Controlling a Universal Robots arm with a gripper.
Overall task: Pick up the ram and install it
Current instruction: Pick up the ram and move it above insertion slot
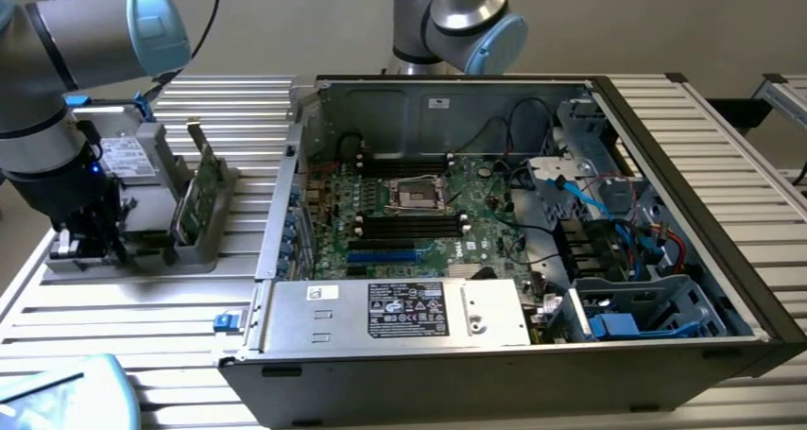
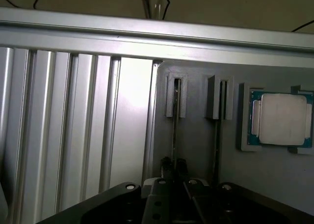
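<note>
robot pincer (image 2: 174,164) clenched on the ram (image 2: 175,128), which stands edge-on in a grey holder (image 2: 196,135), its far end seated in a slotted post (image 2: 169,98) straight ahead of the pincer. the ram looks light, stiff, thin and probably fragile. it is best held squarely by its long upper edge near the middle, clear of chips and contacts, without twisting. a second thin strip (image 2: 217,135) stands just beside the pincer, with a processor chip (image 2: 279,122) further to that side. the ram's faces are hidden and the pincer body cuts off its near end. in the exterior view the pincer (image 1: 91,246) blocks it, well apart from the computer case (image 1: 417,109).
</note>
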